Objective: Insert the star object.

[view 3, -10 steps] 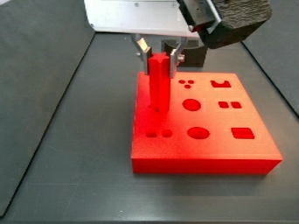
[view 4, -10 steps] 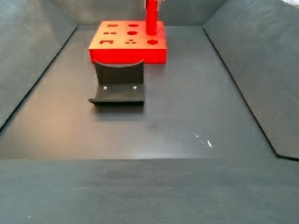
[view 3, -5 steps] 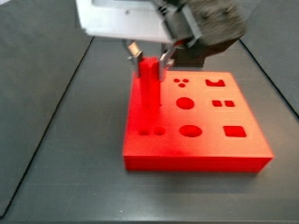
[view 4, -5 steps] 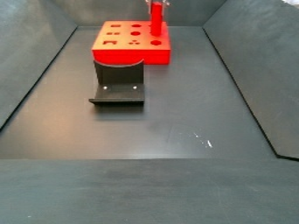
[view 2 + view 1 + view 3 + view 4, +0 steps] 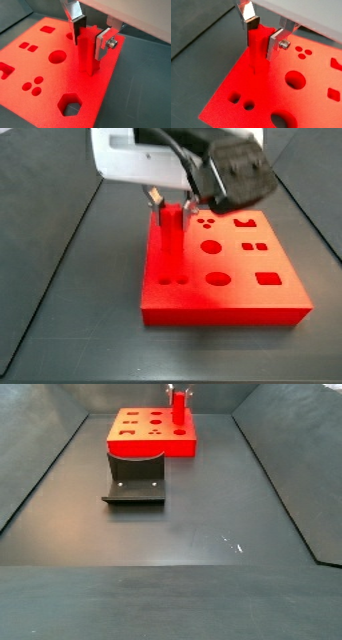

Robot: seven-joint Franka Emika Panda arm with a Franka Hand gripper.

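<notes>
The star object, a slim bright red peg, stands upright between the silver fingers of my gripper, which is shut on its upper part. Its lower end meets the large flat red block near one edge, beside a hexagon hole. It also shows in a wrist view with the gripper round it. In a side view the gripper holds the peg over the block's left side. In a side view the peg rises from the block's far right part.
The block has several shaped holes, among them a round one and a square one. A dark fixture stands on the floor just in front of the block. Dark sloping walls bound the floor on both sides.
The gripper has come down with the peg; less of the peg shows above the block. The block has shifted slightly in both side views.
</notes>
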